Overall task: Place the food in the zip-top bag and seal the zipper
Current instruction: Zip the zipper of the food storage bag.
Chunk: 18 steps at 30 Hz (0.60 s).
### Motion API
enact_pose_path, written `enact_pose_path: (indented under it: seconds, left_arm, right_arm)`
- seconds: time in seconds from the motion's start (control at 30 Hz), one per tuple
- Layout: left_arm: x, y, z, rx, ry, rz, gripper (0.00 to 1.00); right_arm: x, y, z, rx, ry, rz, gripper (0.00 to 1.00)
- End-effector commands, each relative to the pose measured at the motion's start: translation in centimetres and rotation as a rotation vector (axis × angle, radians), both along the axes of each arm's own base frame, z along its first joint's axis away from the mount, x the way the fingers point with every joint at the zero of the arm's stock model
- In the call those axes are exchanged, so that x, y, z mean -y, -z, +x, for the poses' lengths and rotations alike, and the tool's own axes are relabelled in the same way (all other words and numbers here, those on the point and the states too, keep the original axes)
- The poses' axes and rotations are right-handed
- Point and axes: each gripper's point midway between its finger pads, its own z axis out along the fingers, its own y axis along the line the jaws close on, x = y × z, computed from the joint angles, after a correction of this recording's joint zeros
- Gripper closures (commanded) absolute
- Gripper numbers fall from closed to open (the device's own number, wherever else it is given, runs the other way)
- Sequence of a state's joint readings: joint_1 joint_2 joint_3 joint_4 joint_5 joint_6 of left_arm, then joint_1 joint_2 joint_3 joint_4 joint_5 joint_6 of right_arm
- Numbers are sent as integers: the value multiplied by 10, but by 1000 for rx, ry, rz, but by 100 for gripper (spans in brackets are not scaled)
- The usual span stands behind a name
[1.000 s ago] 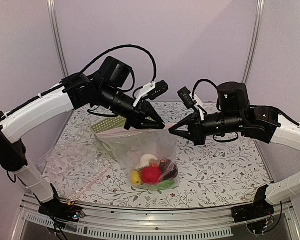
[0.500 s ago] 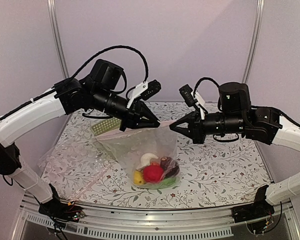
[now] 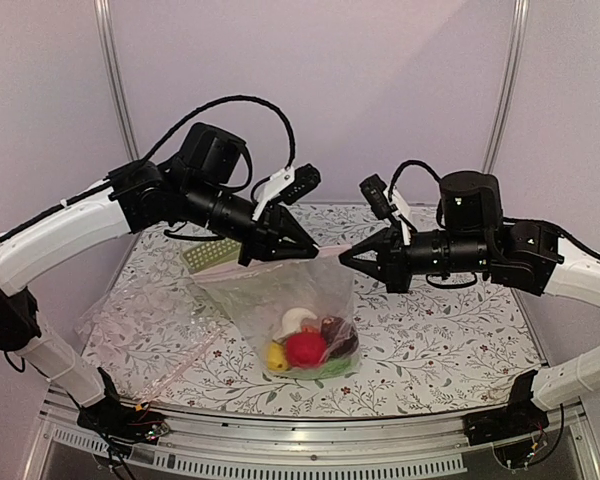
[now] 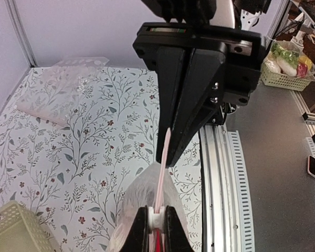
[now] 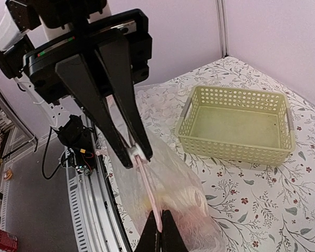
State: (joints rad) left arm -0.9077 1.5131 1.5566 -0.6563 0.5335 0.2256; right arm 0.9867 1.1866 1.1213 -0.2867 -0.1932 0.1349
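Left gripper [image 3: 310,247]: fingers pressed together on the small white slider tab [image 4: 156,214] of the pale pink zipper strip [image 4: 163,173]. Right gripper [image 3: 346,258]: fingers closed flat on the same strip a little further along, tip to tip with the left gripper, strip taut between them. The strip runs along the mouth of the large clear thin-plastic zip-top bag [image 3: 270,295], which hangs from both grippers. Small toy fruits and vegetables [image 3: 305,345] sit heaped in the bag's bottom: red ball in front, with yellow, white, dark maroon and green pieces around it. Behind the bag, to its left, is a light green plastic lattice basket [image 5: 236,126]. Left of the bag a second clear plastic bag [image 3: 140,320] lies crumpled. Under the bag is a white tablecloth printed with leafy sprigs [image 3: 430,330]. In front of the bag is a slotted aluminium rail [image 4: 220,184]. Behind the bag are pale lilac walls [image 3: 380,80] with grey metal posts [image 3: 115,80].
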Motion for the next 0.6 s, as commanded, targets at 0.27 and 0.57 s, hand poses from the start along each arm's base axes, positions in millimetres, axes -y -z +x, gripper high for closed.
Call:
enact_pose_path:
  seconds: [0.27,0.57]
  left_arm:
    - [-32,27,-19,-178,11,124,100]
    - [-29,24,-21,-184,22,100,100]
  right_arm:
    - [-3,-7,-19,-75,-177,33,42]
    - [-33,-4,-8,-111,-211,46,35]
